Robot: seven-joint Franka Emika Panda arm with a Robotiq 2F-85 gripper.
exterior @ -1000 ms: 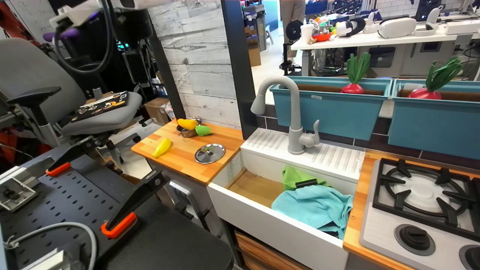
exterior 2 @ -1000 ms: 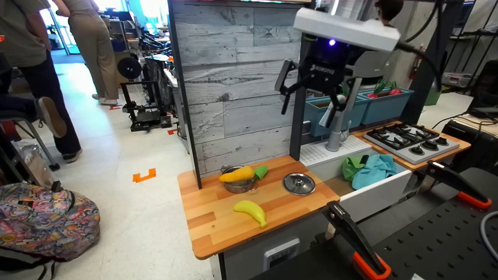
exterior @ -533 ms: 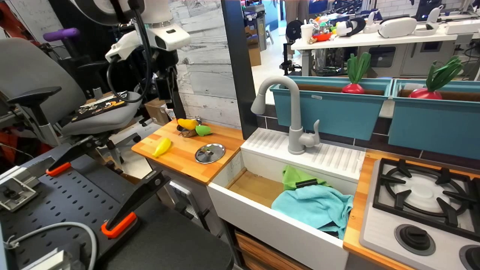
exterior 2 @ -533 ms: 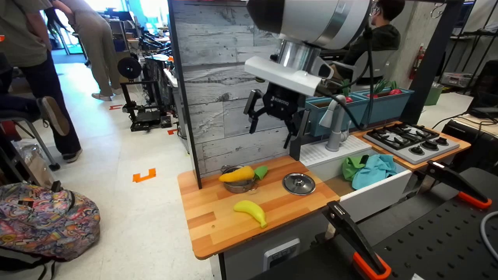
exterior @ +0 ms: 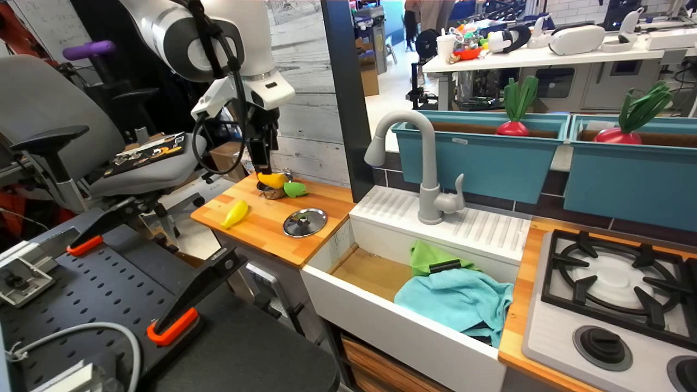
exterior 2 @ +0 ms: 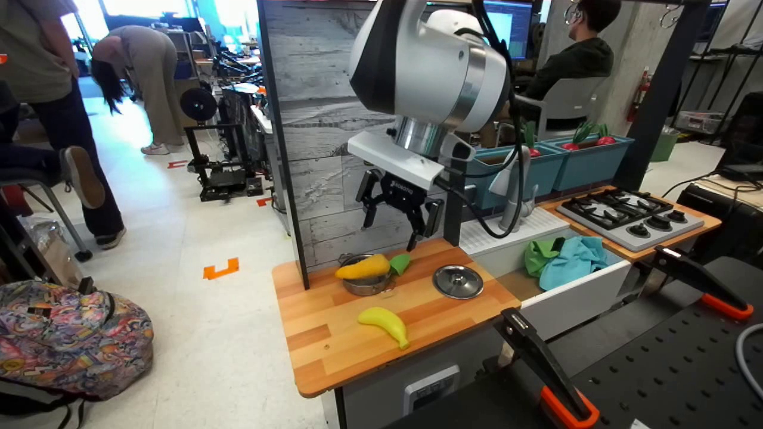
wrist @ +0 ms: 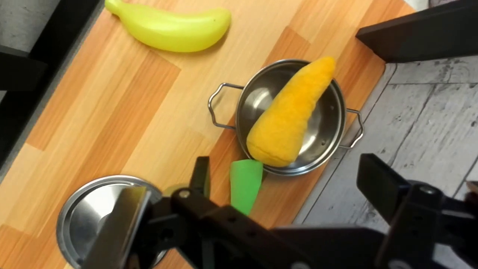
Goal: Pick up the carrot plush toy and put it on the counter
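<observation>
Lowered over the past second, the white robot arm point(exterior 2: 441, 77) was held above the wooden counter point(exterior 2: 334, 310), and its gripper point(exterior 2: 388, 237) was spread wide. On the wood, a metal pot point(wrist: 259, 95) was topped by the carrot toy point(wrist: 291, 116), laid across the rim with its green end overhanging, while a lid point(exterior 2: 458, 282) and a banana point(exterior 2: 383, 322) were set nearby.

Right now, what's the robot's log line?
gripper open, above counter; carrot plush toy across metal pot, ungrasped; pot lid on counter
</observation>
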